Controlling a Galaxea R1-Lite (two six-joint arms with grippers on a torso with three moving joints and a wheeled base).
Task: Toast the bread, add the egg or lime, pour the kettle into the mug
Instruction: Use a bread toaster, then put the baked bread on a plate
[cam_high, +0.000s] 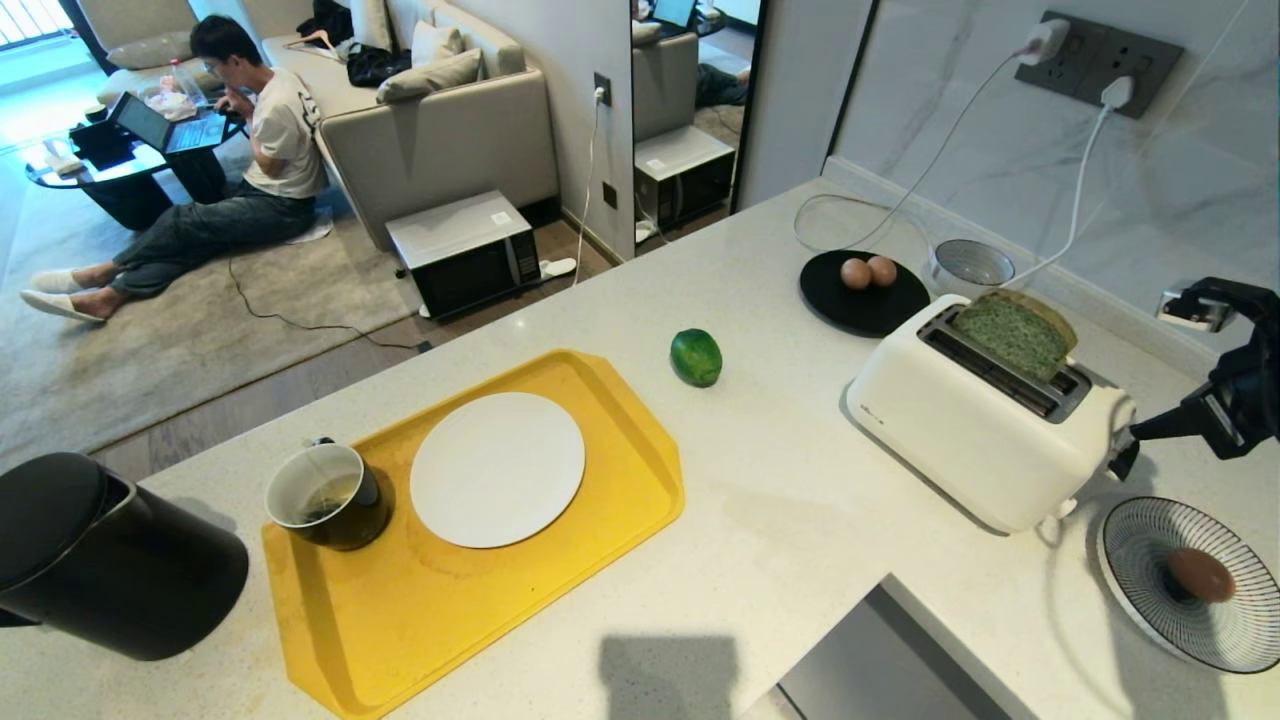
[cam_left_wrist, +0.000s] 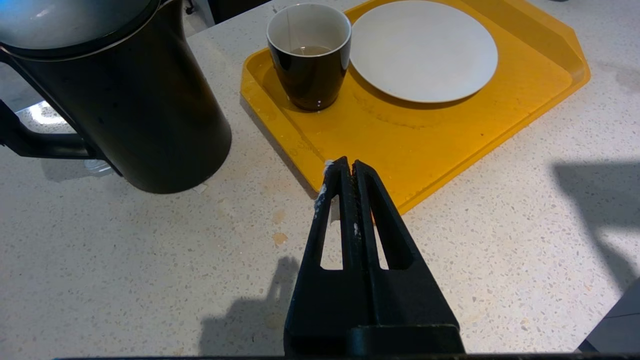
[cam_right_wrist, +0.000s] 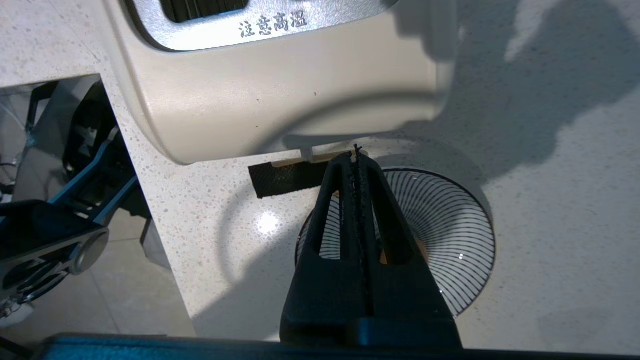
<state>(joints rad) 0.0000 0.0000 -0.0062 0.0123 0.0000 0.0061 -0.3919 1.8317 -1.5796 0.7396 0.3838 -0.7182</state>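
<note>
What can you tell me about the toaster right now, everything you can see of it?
The toaster is a white, glossy, rounded two-slot model with a brushed metal top plate bearing printed characters. It stands flat on the speckled counter, angled, between the black plate and the striped bowl. The bread stands in the far slot, still sticking well up. The right gripper, shut, is at the toaster's lever end; whether it touches the lever cannot be told.

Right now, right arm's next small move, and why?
Probably open the shut right gripper and draw it back from the toaster. The bread stands high and tilted in the slot, not lowered, and the gripper's tip sits at the toaster's lever end, above the striped plate.
</note>
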